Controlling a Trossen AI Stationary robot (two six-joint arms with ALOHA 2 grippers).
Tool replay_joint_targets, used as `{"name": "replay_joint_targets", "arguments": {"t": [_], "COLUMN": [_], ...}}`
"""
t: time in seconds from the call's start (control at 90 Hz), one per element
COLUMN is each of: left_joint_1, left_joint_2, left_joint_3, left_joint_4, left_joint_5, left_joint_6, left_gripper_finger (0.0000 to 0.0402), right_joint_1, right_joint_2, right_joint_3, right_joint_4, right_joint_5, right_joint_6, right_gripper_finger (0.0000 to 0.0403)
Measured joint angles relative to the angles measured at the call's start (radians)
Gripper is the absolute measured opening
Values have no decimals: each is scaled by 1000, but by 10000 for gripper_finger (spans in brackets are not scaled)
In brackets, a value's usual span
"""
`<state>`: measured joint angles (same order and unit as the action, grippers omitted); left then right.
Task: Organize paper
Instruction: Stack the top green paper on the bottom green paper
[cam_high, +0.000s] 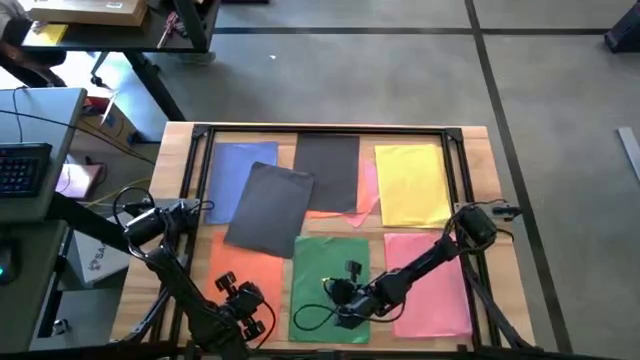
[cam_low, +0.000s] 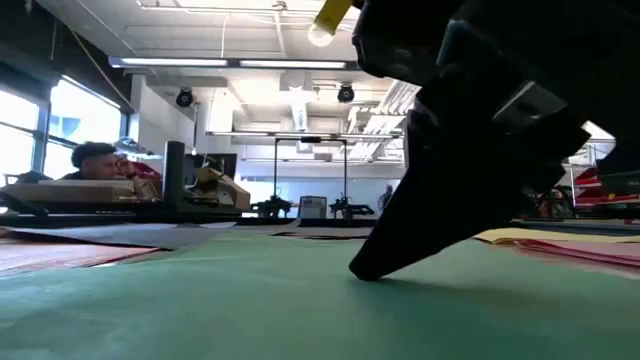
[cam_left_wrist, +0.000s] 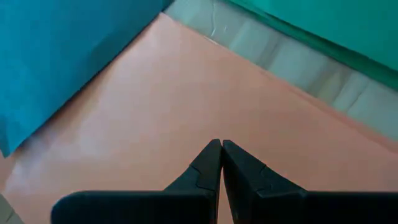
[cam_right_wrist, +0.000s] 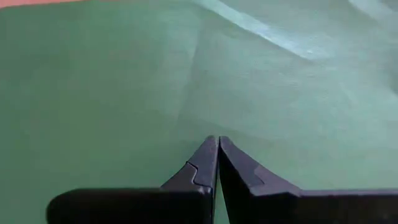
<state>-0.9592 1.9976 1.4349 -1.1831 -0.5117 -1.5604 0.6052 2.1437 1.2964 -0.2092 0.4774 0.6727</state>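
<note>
- The right gripper (cam_high: 345, 292) is low over the green paper (cam_high: 325, 262) at the near middle of the table. In the right wrist view its fingertips (cam_right_wrist: 211, 152) are pressed together, nothing between them, with green sheet (cam_right_wrist: 124, 81) all round them.
- In the low view that gripper's dark tip (cam_low: 365, 268) comes down to the green sheet's surface (cam_low: 200, 310); it appears to touch, though actual contact is hard to confirm.
- The left gripper (cam_high: 243, 308) sits at the near left, over the orange paper (cam_high: 222, 265). Its fingers (cam_left_wrist: 208, 165) are likewise closed tip to tip and empty, above the orange sheet (cam_left_wrist: 186, 106).
- Beside the green sheet to the right lies the pink paper (cam_high: 440, 285), under the right arm's forearm.
- A dark grey sheet (cam_high: 268, 208) lies tilted across the middle, overlapping the blue paper (cam_high: 238, 165) at the far left and reaching the green sheet's far edge.
- A second dark grey sheet (cam_high: 330, 165) lies straight at the far middle, with orange and pink edges showing beneath its near side.
- The yellow paper (cam_high: 412, 182) is at the far right, squared to the table edge.
- All sheets rest on the wooden table (cam_high: 480, 140), inside a dark frame (cam_high: 320, 129); there are no containers on the table.
- Beyond the table, the low view shows a person (cam_low: 100, 160) at a desk.
</note>
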Motion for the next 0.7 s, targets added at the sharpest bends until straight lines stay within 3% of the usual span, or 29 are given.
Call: {"name": "replay_joint_targets", "arguments": {"t": [0.389, 0.589, 0.7], "left_joint_1": [-3, -5, -9], "left_joint_2": [-1, -2, -5], "left_joint_3": [25, 50, 51], "left_joint_4": [-35, -54, -72], "left_joint_5": [-72, -127, -219], "left_joint_6": [-59, -16, 0], "left_gripper_finger": [0, 0, 0], "right_joint_1": [0, -1, -25], "right_joint_2": [-65, -111, -108], "right_joint_3": [-6, -4, -4], "right_joint_4": [-38, -57, -60], "right_joint_5": [11, 44, 62], "right_joint_6": [-42, -72, -93], "right_gripper_finger": [0, 0, 0]}}
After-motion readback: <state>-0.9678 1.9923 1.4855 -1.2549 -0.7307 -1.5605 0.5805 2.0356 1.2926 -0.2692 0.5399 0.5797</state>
